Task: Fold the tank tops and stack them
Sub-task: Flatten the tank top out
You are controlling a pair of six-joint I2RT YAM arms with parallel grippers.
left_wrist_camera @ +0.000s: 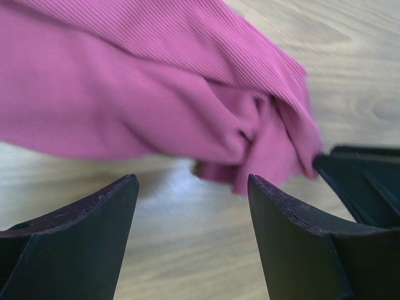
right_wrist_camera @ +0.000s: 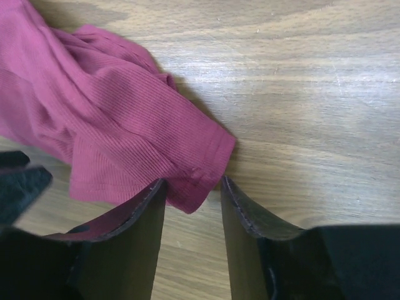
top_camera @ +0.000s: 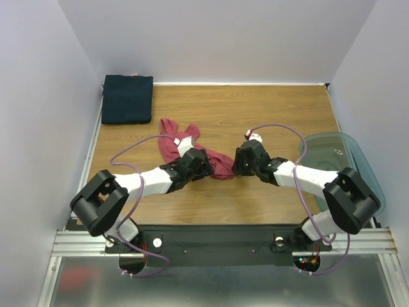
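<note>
The rose-red tank top (top_camera: pixel 169 139) lies crumpled on the wooden table (top_camera: pixel 268 109), between the two arms. My left gripper (top_camera: pixel 206 167) is open at its near edge. In the left wrist view the cloth (left_wrist_camera: pixel 156 94) bunches just beyond the open fingertips of the left gripper (left_wrist_camera: pixel 192 187). My right gripper (top_camera: pixel 239 165) is open at the top's right end. In the right wrist view a hemmed corner of the cloth (right_wrist_camera: pixel 112 119) reaches between the tips of the right gripper (right_wrist_camera: pixel 192 184). The dark navy tank top (top_camera: pixel 127 98) lies as a flat folded rectangle at the back left corner.
A translucent blue-green plastic tub (top_camera: pixel 332 150) stands at the table's right edge beside the right arm. White walls close the table on three sides. The two grippers face each other a short way apart.
</note>
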